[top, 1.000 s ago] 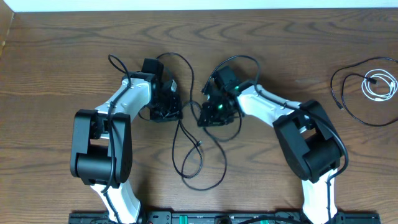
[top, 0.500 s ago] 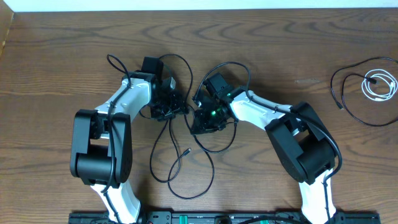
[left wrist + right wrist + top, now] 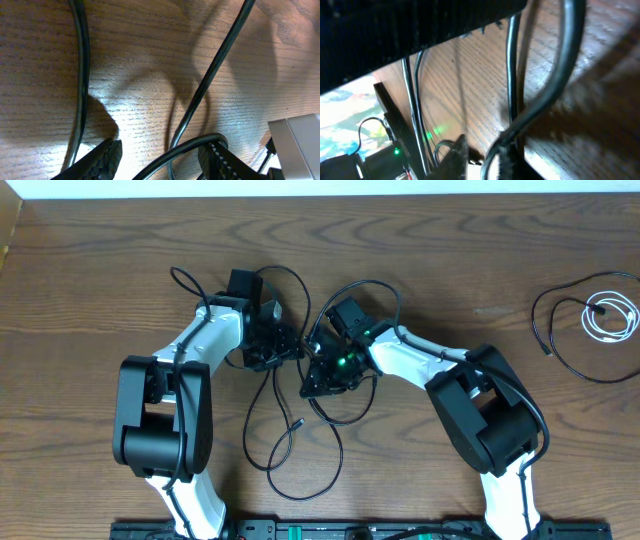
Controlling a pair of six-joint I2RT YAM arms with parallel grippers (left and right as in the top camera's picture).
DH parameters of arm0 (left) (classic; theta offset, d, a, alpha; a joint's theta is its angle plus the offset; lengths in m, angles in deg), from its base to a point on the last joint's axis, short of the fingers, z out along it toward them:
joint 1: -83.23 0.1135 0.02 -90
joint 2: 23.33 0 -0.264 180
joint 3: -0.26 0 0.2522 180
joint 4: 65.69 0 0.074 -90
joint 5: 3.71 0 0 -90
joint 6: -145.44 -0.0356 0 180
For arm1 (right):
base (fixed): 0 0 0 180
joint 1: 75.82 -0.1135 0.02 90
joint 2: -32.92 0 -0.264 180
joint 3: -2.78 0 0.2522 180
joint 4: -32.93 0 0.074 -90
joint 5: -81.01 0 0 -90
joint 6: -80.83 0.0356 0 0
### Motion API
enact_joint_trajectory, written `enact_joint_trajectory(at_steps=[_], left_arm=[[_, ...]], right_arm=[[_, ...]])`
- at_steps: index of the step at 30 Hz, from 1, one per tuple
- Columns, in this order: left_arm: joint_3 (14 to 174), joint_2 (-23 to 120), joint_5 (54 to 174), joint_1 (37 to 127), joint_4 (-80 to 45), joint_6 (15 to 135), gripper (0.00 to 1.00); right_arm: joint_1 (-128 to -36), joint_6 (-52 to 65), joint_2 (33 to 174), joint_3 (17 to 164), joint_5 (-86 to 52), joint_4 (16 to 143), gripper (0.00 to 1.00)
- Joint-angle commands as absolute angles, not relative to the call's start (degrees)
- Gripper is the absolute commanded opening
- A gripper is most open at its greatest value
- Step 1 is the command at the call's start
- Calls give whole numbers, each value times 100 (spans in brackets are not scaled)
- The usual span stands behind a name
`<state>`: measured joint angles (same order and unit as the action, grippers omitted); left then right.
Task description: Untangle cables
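**Two Tools Side by Side Over a Knot of Cords**

Where the two arms' ends stood side by side near the middle of the brown wooden worktop, a loose tangle of thin black cords lay under them. Its loops trailed toward the near edge, with a small plug end lying free among them. The left tool sat low over the tangle with its fingers spread. In its wrist view one black cord arched across the gap between them, and two more ran up over the wood. The right tool, just beside the left, had its fingers close together with a black cord running between them, but the blurred wrist view did not settle whether they pinched it. Well apart, by the right edge, a coiled white cord lay within the curve of another long black cord.
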<state>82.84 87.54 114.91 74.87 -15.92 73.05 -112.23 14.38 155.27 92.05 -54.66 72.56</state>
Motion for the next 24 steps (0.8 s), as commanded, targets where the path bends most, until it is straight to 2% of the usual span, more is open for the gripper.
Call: enact_joint_trajectory(at_steps=[1,4,6,7,9,19,24], left_arm=[[8371,8501,11347,7473,-1498,7466,56],[8468,8249,10759,7473,-1305,7613,64],[8472,8111,10577,7473,-1286,7613,73],[8472,8061,10505,7473,-1279,7613,75],[8472,8015,10389,7473,-1257,7611,77],[8472,8017,9277,7449,-1340,7517,78],[8457,8044,9268,7316,-1384,7372,80]], right_arm=[[-11299,1312,15575,9161,-5663,7238,27],[-11299,1146,15575,9161,-5766,7245,32],[-11299,968,15570,9161,-5762,7324,35],[-11299,829,15557,9161,-5766,7326,46],[-11301,636,15496,9164,-5770,7324,54],[-11019,291,14831,9164,-6083,7544,55],[-10670,-11,14512,9164,-6162,8001,56]])
